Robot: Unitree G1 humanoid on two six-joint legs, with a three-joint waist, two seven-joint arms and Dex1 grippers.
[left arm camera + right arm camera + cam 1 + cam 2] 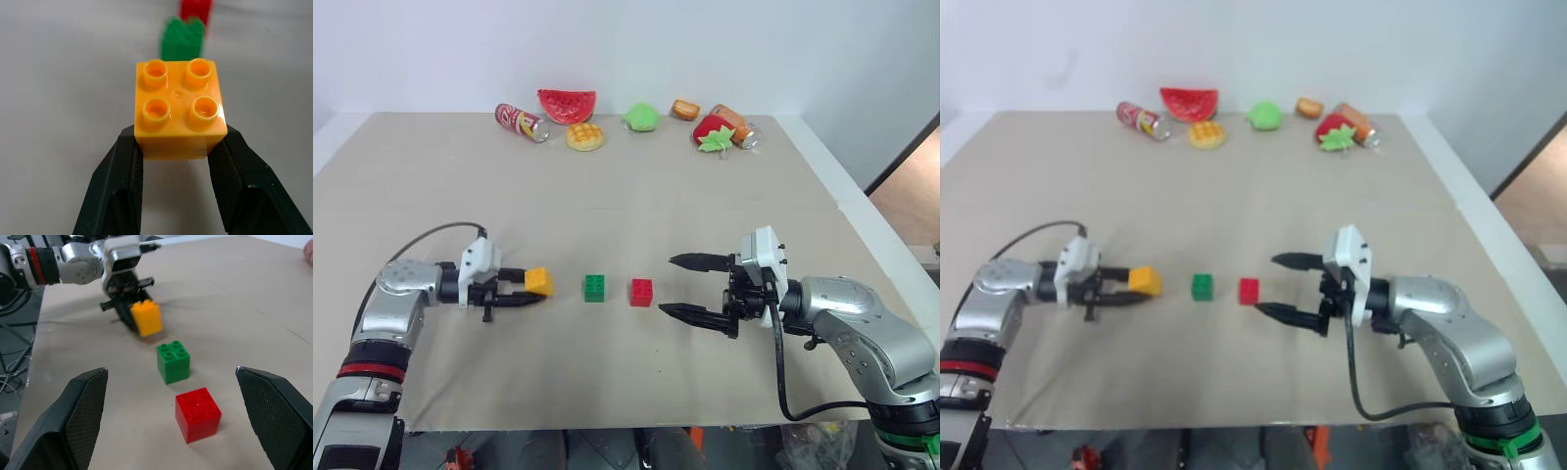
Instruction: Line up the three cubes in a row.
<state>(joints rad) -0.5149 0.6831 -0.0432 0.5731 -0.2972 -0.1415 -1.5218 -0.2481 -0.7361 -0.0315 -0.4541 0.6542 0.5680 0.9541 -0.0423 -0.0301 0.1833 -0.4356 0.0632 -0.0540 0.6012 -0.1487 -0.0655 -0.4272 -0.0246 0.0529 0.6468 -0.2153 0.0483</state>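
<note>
Green cube [594, 287] and red cube [641, 292] already sit side by side; my left pincer [521, 291] clamps the yellow cube [539, 281] just beside green, unreleased; my right pincer [695, 287] gapes empty

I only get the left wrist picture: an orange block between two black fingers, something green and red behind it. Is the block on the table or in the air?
Observer: From the head camera, the left gripper has the yellow-orange cube clamped at its fingertips; I cannot tell whether it touches the table.
Operator: What are the green and red things?
Observer: The green cube and the red cube, standing apart on the table in a line with yours.
Operator: Is the other arm doing anything?
Observer: The right gripper is open and empty, just beside the red cube.
Operator: Anything else there?
Observer: Toy foods and cans along the far edge.
</note>
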